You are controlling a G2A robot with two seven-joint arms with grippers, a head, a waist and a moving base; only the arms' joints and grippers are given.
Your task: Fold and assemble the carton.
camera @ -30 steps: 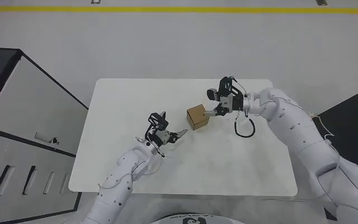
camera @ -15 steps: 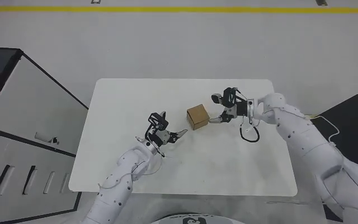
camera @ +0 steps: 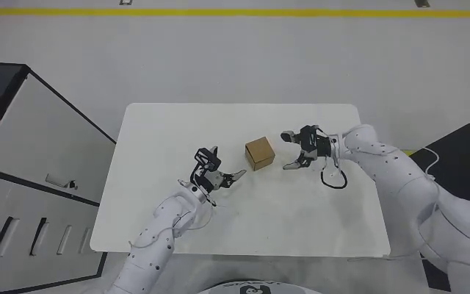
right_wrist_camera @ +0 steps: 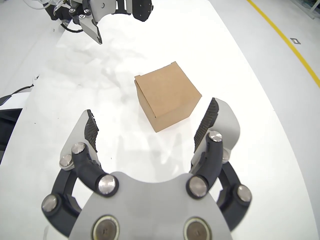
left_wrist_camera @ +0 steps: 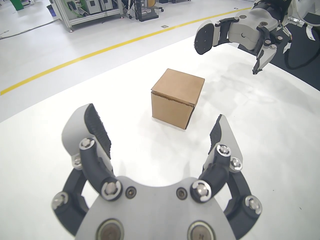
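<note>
Left end effector: the silver-and-black two-finger end effector (camera: pixel 225 165) of the left arm has its fingers spread wide apart and holds nothing. It hangs near the small brown cardboard carton (camera: pixel 259 153), on the carton's side toward the robot's left and a little closer to the robot. Its open mouth faces the carton, and a strip of bare surface lies between them.
Left finger pads: the black ribbed pads (left_wrist_camera: pixel 97 126) face each other, with nothing between them.
Right end effector: the matching silver-and-black end effector (camera: pixel 286 151) of the right arm also has its fingers wide apart and is empty. It is just beside the carton on the opposite side, toward the robot's right, pointed at it but not touching it.
Carton: a closed cube standing flat on its base between the two end effectors, free of both. Its top panel is folded down, and a thin tuck edge shows along one top rim.
Black cable: a looped black cable (camera: pixel 332 176) hangs off the right wrist, farther from the carton than the right end effector.
Counter: the white rounded-corner counter (camera: pixel 169 147) carries the carton somewhat right of its middle.
Floor line: a yellow painted stripe (camera: pixel 235 11) crosses the pale floor well beyond the carton, past the counter's far edge.
</note>
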